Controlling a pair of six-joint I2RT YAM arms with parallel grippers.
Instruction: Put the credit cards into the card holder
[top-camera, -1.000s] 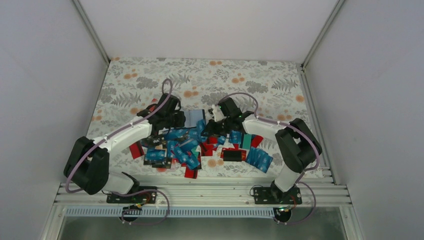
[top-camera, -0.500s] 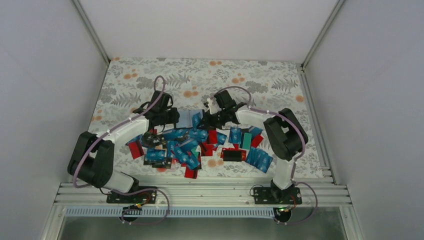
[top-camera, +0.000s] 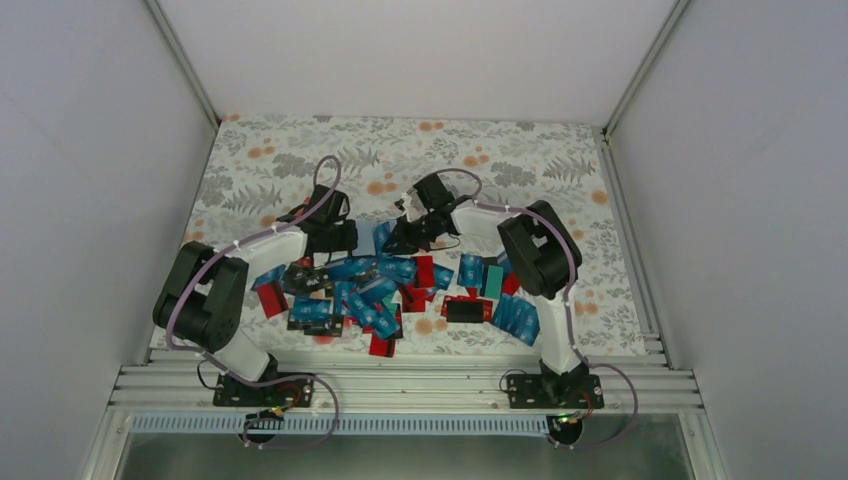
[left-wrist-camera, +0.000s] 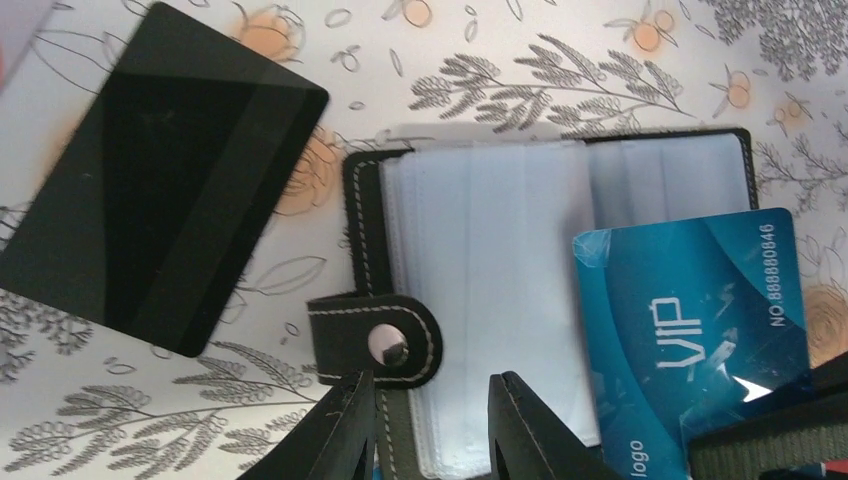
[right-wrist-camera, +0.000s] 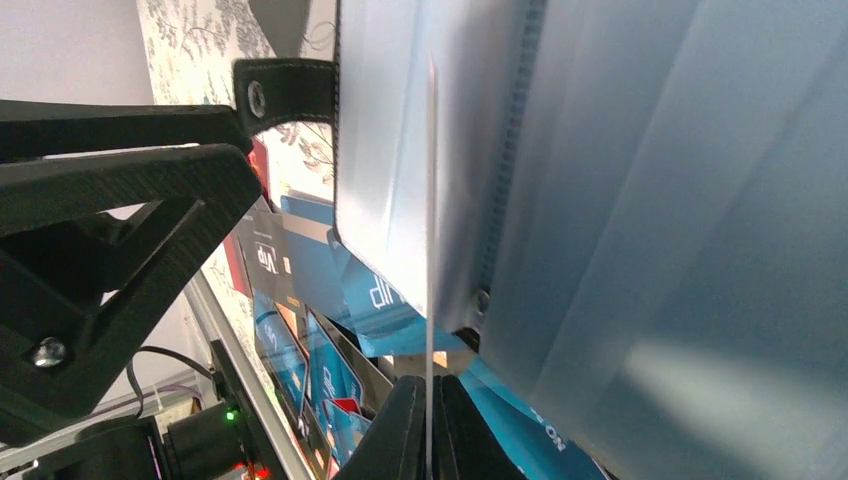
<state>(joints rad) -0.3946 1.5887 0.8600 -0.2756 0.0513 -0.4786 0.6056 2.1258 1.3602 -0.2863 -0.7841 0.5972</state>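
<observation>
Arms: both reach from the near edge over the scattered cards and bend inward to meet at the holder, which lies open on the flowered table just beyond the pile. Left gripper: jaws narrowly apart, tips over the holder's near edge beside its snap strap; right gripper: jaws pinched on a thin sheet seen edge-on, seemingly the blue card lying across the holder's right-hand clear sleeves. Black card: flat beside the holder, apart.
</observation>
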